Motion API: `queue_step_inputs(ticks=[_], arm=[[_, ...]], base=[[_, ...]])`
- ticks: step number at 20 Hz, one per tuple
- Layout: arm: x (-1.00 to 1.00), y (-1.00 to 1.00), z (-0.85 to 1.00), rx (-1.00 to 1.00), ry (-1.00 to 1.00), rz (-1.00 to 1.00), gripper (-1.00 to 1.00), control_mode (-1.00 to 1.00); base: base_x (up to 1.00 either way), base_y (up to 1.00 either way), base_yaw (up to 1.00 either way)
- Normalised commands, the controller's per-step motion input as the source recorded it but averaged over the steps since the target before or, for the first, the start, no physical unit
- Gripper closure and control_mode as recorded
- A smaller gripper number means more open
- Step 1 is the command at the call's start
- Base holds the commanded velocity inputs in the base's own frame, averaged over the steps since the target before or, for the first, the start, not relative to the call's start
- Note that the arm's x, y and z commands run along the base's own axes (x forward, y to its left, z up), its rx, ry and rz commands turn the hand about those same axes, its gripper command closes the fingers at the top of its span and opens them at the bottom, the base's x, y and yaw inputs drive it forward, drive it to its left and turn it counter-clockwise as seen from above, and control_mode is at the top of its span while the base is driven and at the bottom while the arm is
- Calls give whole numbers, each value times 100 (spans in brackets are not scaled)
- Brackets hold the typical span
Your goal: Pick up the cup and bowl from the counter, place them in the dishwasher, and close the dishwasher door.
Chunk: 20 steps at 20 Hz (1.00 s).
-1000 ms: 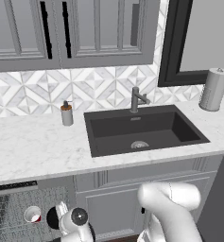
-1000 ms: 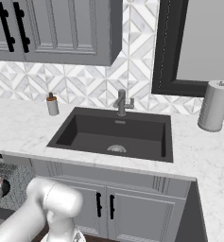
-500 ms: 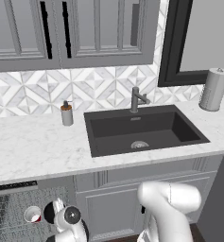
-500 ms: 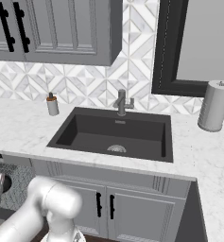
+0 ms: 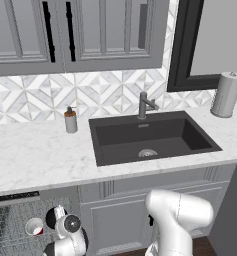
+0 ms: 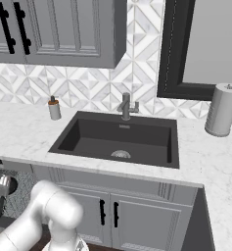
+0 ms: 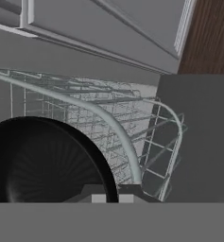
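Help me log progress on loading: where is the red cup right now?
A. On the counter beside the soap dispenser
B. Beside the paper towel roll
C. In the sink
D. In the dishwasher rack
D: the cup sits in the dishwasher wire rack, below the counter.

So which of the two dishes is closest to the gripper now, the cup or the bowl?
The black bowl, right at the gripper above the wire rack; the red cup sits apart in the rack.

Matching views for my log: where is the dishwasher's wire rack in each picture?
Left base view: wire rack in the bottom left corner.
Right base view: low at the left edge.
Hand view: across the centre, behind the black bowl.
Shared landmark: the black bowl, sitting at the rack in every view.
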Motion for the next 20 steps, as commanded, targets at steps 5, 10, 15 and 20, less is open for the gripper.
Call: queue_step_inputs(ticks=[5,10,15,20], arm=[[33,3,-54,0,-11,0,100,-100],[14,9,-26,0,-11,0,100,-100],[34,16,-1,0,-3,-3,-100,-100],[19,4,0,0,-1,-3,-100,-100]], base=[[0,0,0],[0,0,0],[0,0,0],[0,0,0]])
